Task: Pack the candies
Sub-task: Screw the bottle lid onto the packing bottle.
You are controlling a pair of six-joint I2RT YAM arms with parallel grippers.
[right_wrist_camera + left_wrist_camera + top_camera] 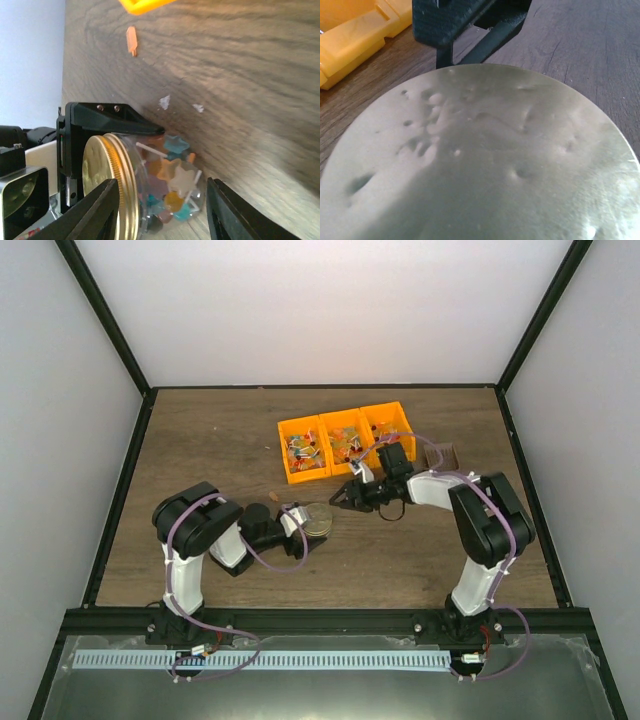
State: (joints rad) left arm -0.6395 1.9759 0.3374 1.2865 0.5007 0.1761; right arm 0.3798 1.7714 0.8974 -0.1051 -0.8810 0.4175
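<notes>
Beside the bins (306, 477), left gripper (310, 520), apparently holding jar (125, 180), candies (175, 180) inside

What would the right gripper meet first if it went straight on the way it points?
Most likely the lidded jar held by the left gripper; it sits directly ahead of the right gripper, between its open fingers.

A brown wooden tabletop (210, 440) sits inside a box of plain white walls (320, 310). Thin black bars (108, 320) run up the corners and along the edges. The light is soft and even
</notes>
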